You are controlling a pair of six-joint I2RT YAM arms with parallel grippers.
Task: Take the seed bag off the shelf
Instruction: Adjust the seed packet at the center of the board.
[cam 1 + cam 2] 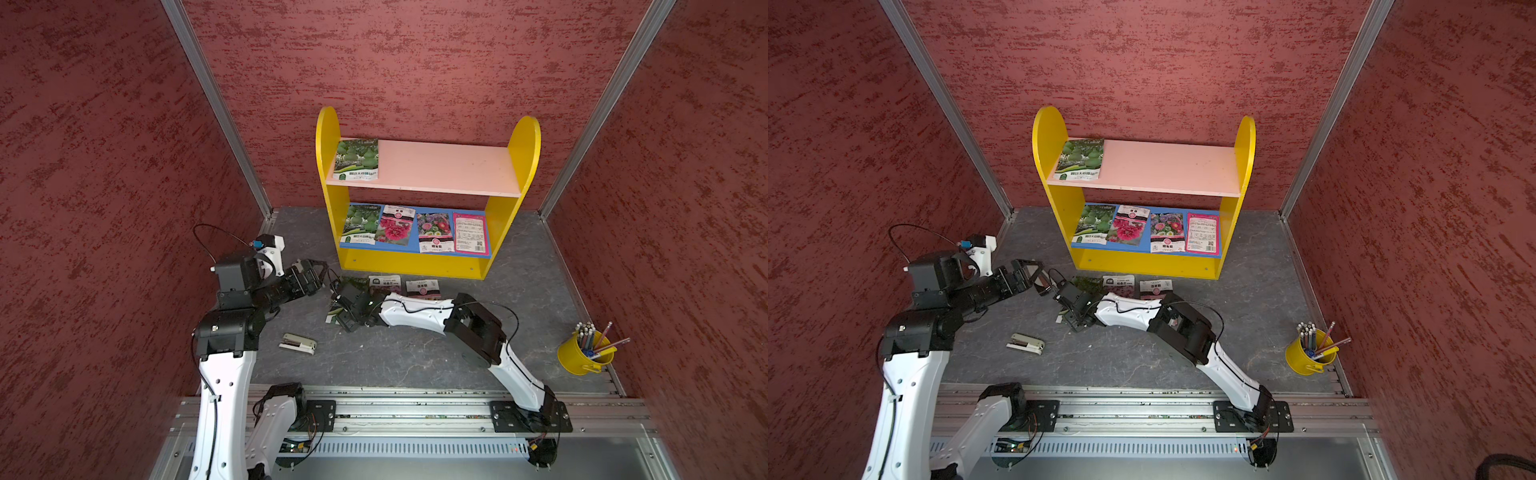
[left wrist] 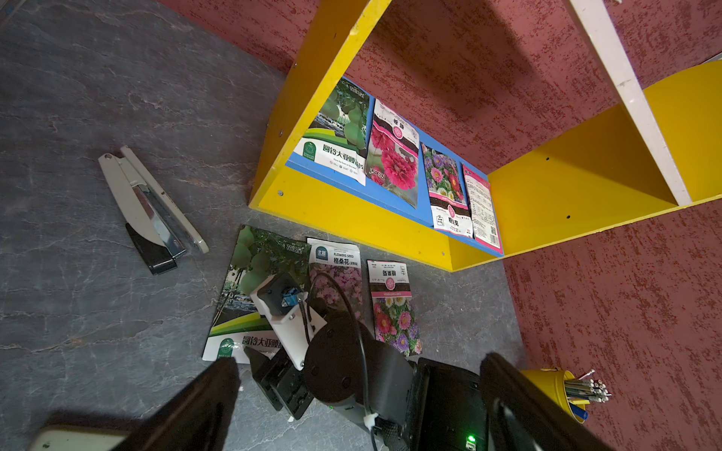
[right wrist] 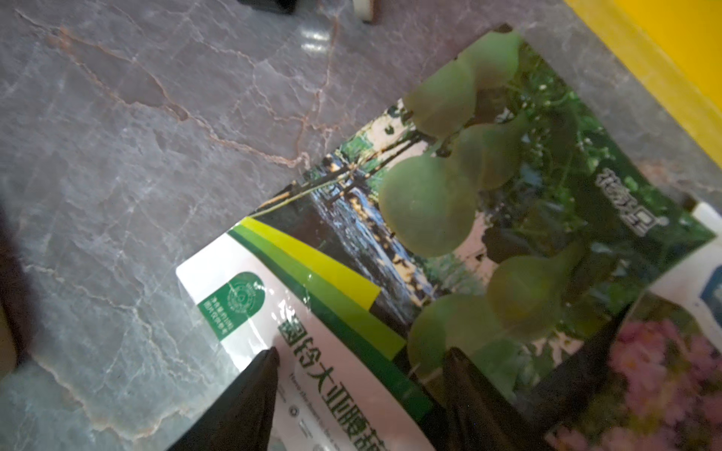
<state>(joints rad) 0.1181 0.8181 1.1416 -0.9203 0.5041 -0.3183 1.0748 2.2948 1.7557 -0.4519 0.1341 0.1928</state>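
The shelf stands against the back wall. A green gourd seed bag lies at the left end of its pink upper board, and several bags lie in a row on the blue lower board. Another green gourd bag lies flat on the table in front of the shelf. My right gripper hovers low over its near end, jaws apart, nothing pinched. My left gripper is wide open and empty, just left of it.
Two flower seed bags lie on the table to the right of the gourd bag, partly under my right arm. A stapler lies near the front left. A yellow bucket of pencils stands at the right edge.
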